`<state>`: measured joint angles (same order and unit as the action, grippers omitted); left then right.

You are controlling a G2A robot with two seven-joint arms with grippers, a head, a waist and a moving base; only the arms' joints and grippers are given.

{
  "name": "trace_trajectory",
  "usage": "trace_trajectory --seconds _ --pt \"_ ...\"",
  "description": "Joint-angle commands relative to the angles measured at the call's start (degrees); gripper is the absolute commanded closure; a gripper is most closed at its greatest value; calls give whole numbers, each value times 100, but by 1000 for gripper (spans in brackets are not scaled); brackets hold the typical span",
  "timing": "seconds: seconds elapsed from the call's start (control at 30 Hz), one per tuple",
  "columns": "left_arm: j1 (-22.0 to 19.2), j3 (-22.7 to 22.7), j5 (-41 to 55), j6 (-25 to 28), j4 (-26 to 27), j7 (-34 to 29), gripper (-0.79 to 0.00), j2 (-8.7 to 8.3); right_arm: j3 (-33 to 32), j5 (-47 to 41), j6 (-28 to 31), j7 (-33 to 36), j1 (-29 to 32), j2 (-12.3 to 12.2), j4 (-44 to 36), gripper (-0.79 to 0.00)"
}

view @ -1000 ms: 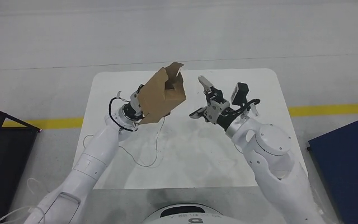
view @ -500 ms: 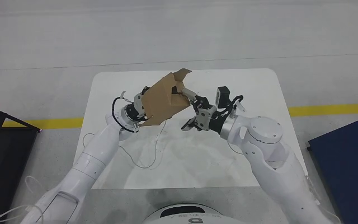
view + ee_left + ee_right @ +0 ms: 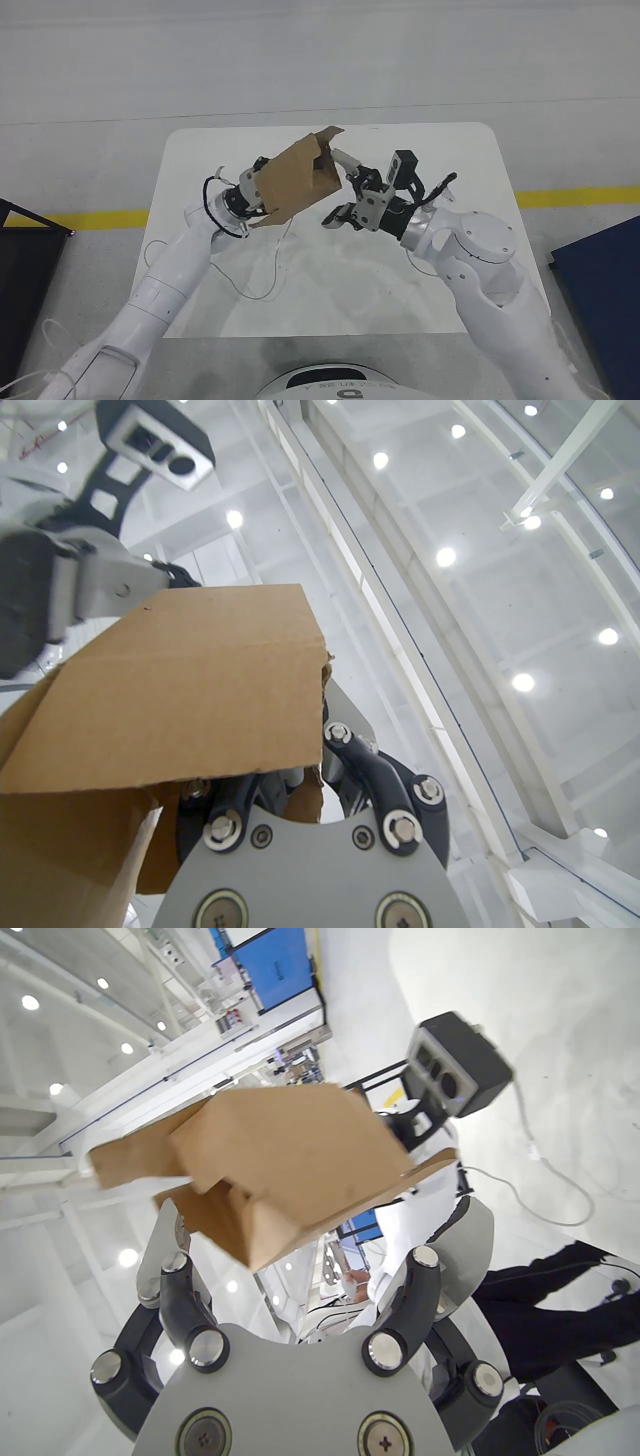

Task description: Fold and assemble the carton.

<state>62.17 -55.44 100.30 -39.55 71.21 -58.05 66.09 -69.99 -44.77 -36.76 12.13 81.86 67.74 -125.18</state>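
Left gripper [image 3: 260, 187] clamped on brown carton [image 3: 298, 180], right gripper [image 3: 338, 188] spread wide beside it

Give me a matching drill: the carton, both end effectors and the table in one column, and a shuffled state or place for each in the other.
1. carton
2. left end effector
3. right end effector
4. table

A. open, at the carton's flaps
B. white, under both arms
C. shut on a carton wall
D. brown, held up off the surface

Pairs: 1-D, 2-C, 3-A, 4-B
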Motion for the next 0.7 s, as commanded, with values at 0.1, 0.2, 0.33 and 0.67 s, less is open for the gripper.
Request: trace_trajectory --seconds 0.1,0.2,0.33,0.67 --pt "128 -152 -202 -116 21 27 0 -34 84 601 -186 609 12 -84 -352 -785" --pt "163 -203 -253 -191 51 44 0 -36 244 943 -528 638 -59 -114 -321 -785" --pt "188 -235 -380 -279 112 10 0 -34 421 1019 -915 426 -230 -99 -37 -785" --pt "288 -329 -325 -300 120 -39 0 8 553 547 -1311 211 -445 -39 134 -785"
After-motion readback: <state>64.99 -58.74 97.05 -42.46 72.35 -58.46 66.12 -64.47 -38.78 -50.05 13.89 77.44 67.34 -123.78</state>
